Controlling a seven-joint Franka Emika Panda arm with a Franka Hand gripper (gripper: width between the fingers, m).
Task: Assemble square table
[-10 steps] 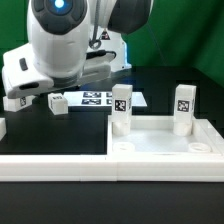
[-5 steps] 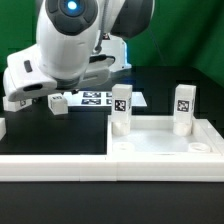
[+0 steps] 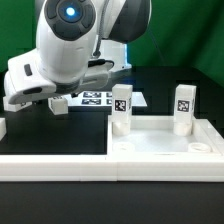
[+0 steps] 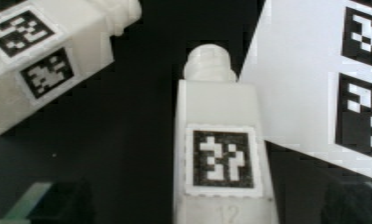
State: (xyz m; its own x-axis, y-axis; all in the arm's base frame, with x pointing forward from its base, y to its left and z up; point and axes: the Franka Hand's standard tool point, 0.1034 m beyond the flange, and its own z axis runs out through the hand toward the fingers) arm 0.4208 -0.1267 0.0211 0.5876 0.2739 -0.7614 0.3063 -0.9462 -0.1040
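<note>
Two legs point(image 3: 121, 108) point(image 3: 183, 107) upright in the rimmed square top point(image 3: 160, 141), loose leg point(image 4: 215, 140) beside the marker board point(image 4: 325, 80), hand point(image 3: 30, 95) open

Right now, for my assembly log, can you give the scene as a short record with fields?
tabletop: front, on the exterior view's right
standing legs: two, upright at its far corners
loose legs: two, lying side by side next to the marker board
gripper: over the loose legs; open
</note>
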